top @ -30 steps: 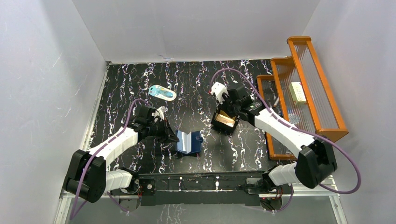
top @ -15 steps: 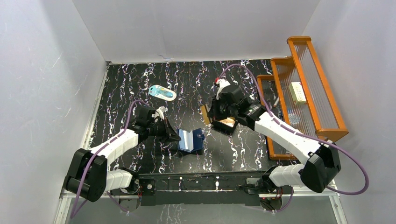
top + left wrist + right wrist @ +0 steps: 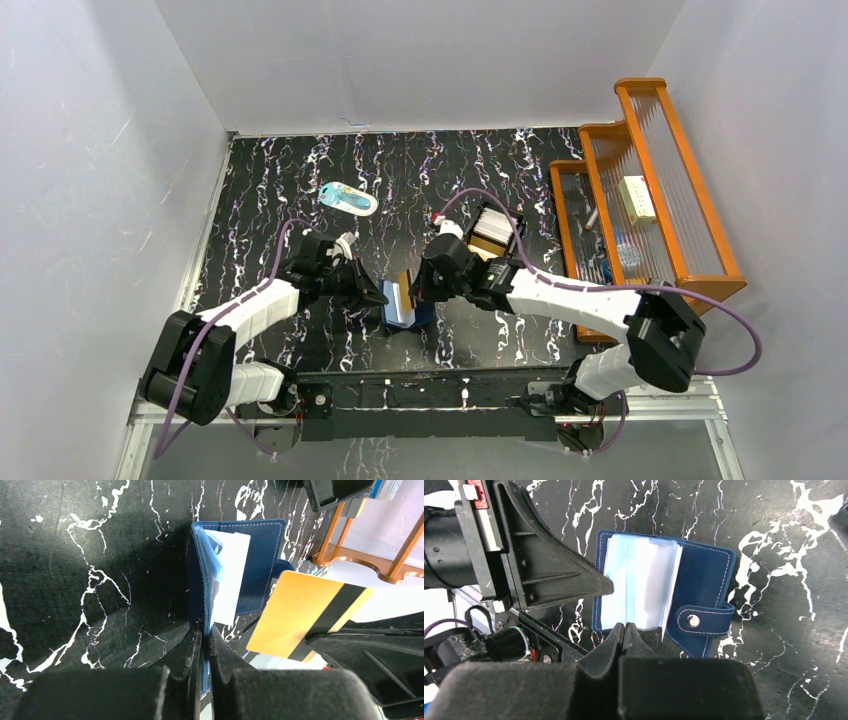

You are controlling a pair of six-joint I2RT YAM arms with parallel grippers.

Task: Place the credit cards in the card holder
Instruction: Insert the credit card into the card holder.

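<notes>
While the left jaws are closed on one cover of the card holder (image 3: 265, 565), near the middle of the desk's (image 3: 300, 180) near edge, so that its clear pockets gape, the right jaws grip the golden card (image 3: 305, 612) by one end just beside them, likely to slide it in next to the white card (image 3: 231, 570) already inside.

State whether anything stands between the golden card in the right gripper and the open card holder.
Nothing visible does. The golden card, pinched in the right gripper, hangs over the open card holder. The left gripper clamps the holder's cover at one edge, off the path. A white card pokes from one pocket.
</notes>
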